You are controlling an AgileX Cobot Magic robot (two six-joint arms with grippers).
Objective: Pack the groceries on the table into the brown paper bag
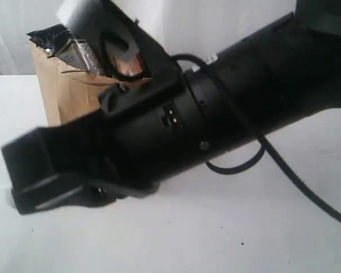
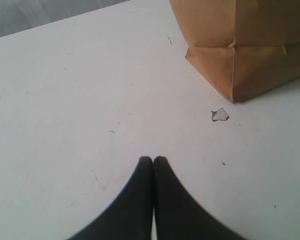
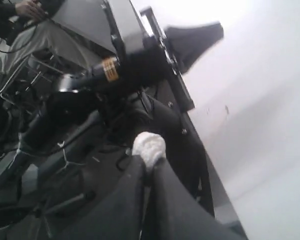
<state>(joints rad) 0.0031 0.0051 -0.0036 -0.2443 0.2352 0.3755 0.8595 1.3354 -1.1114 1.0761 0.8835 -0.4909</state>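
The white table (image 1: 159,239) shows no loose groceries, though a black arm (image 1: 227,96) blocks much of it. Upper left stands the creased brown bag (image 1: 68,96), a dark-blue packet (image 1: 62,42) poking out, so packing looks nearly done. Now the left gripper (image 2: 153,160): pressed together, empty. The right gripper (image 3: 149,165) is pressed together too, with a white lump (image 3: 149,147) at its tips.

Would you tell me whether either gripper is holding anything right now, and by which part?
The left gripper is shut on nothing. The right gripper seems to pinch a small white lump by one edge.
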